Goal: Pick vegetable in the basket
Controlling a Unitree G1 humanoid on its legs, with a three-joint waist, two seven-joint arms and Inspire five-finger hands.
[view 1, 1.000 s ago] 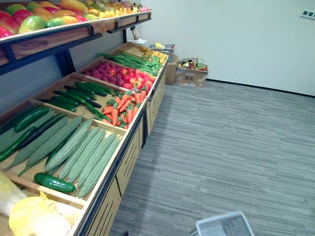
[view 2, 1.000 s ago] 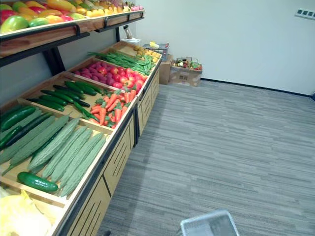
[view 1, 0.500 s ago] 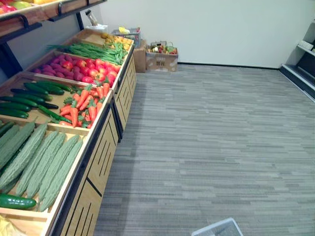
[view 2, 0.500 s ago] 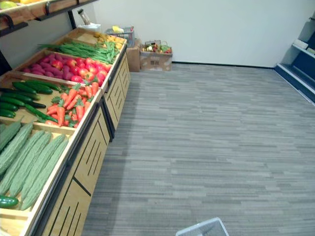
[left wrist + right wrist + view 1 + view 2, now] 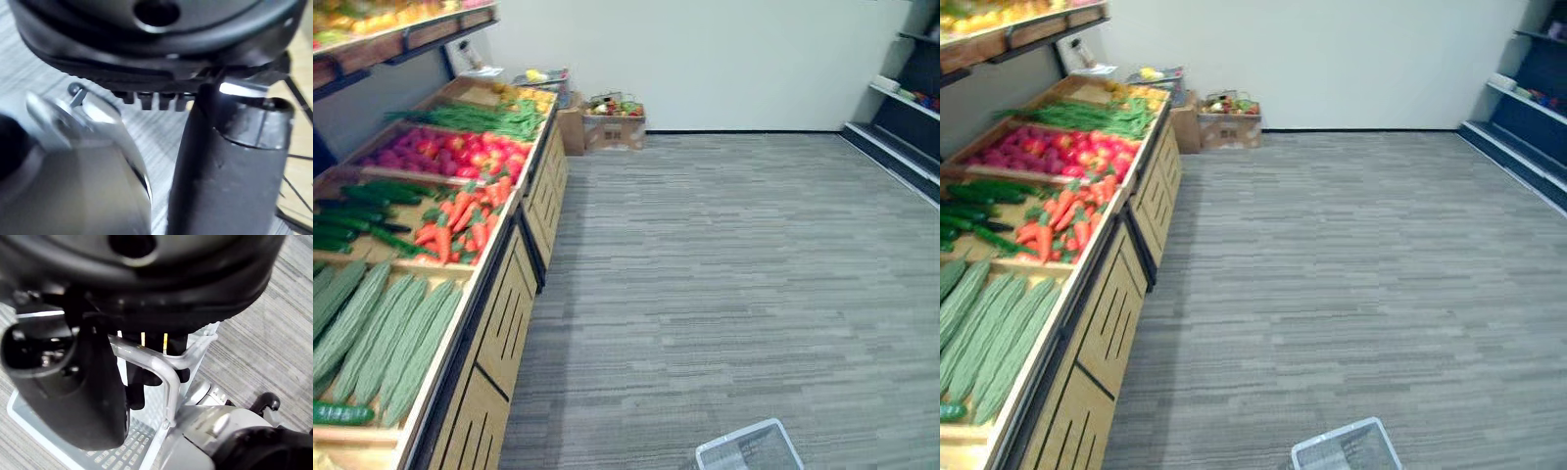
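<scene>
A white basket (image 5: 749, 448) shows low at the front over the grey carpet. In the right wrist view my right hand (image 5: 73, 382) is curled round the basket's grey handle (image 5: 164, 369). A wooden display stand (image 5: 504, 304) along the left holds the vegetables: pale green ridged gourds (image 5: 386, 333), one dark cucumber (image 5: 337, 413), orange carrots (image 5: 460, 220), more cucumbers (image 5: 362, 196), red round produce (image 5: 450, 152) and green beans (image 5: 480, 117). In its wrist view my left hand (image 5: 230, 166) hangs beside the stand with its thumb straight and nothing in it.
An upper shelf (image 5: 401, 29) of fruit runs above the stand. A cardboard box (image 5: 612, 129) of produce and a wire basket (image 5: 540, 78) stand by the far wall. Dark shelving (image 5: 901, 108) lines the right side. Broad carpet floor (image 5: 734, 274) lies between.
The camera has swung to the right, so the stand sits further left in the picture and the right shelving has come into view. The basket stays low in front.
</scene>
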